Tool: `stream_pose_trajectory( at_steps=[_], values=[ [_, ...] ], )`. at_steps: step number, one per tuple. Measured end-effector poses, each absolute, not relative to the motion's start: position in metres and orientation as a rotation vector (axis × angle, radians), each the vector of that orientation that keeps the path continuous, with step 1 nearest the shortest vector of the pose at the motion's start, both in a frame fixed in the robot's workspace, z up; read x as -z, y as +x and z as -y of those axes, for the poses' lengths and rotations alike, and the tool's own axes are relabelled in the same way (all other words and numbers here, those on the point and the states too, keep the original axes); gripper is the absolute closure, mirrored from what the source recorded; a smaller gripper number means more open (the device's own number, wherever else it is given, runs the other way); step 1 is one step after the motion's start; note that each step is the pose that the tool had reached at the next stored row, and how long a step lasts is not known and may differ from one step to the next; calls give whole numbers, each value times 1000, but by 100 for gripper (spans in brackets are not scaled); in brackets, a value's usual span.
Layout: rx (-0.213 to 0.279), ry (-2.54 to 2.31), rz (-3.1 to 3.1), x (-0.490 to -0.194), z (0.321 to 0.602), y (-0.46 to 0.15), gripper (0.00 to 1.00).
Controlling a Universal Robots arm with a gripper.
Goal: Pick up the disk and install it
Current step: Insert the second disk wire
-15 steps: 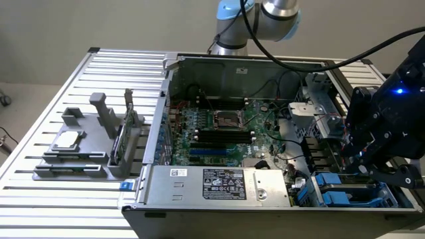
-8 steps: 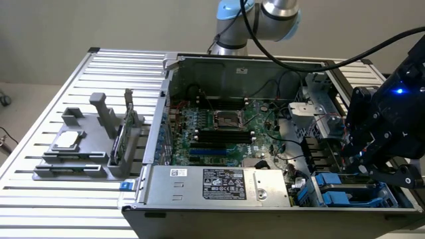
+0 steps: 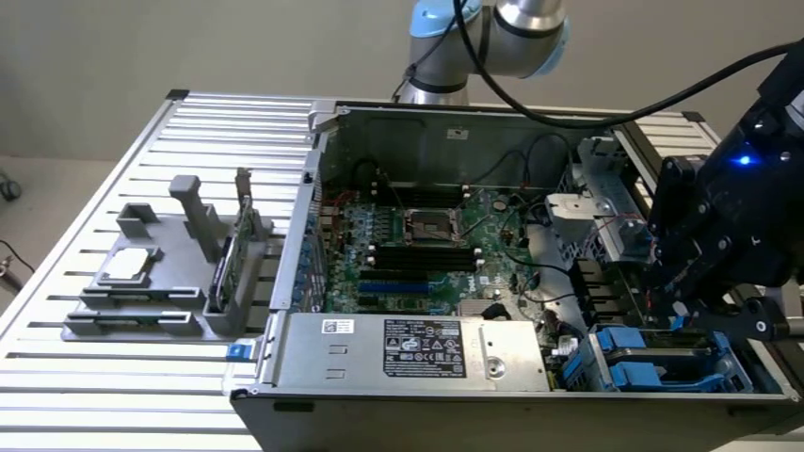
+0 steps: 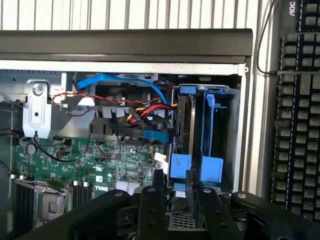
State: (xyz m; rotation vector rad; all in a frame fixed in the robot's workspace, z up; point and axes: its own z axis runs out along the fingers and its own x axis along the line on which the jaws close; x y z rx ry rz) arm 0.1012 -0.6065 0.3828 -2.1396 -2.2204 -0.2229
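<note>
Hanging over one corner of the open computer case (image 3: 415, 127), the gripper (image 3: 684, 315) is just above the drive bay (image 4: 241, 125) that is built into that corner. From the pictures I cannot tell whether the gripper is clamped or loose.

The disk (image 4: 182, 150) stands on its edge inside the case, in the bay slot nearer to the middle of the case. Its dark side and its bright blue rail are visible in the wrist view, and the blue end of the rail is directly in front of the gripper. In the bay slot nearer to the outer wall of the case there is a second blue carrier (image 4: 212, 167), and I cannot tell whether it has a drive in it.

Blue, red and yellow cables (image 4: 145, 107) run inside the case from the middle toward the bay. The green motherboard (image 3: 415, 235) covers the floor of the case. A silver power supply (image 3: 415, 348) with a dark label sits along one side of the case, beside the bay.

Outside the case, on the slatted metal table (image 3: 75, 377), stands a grey holder (image 3: 188, 240), well apart from the bay. A small flat silver processor chip lies on this holder. A dark keyboard (image 4: 300, 100) lies outside the case, just beside the wall with the bay.
</note>
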Motion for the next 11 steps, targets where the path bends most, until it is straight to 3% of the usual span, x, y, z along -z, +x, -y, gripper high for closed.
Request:
stream_pose_trajectory(
  at_steps=[11],
  values=[
    [216,-2143,2224,-381,592,116,68]
  ],
)
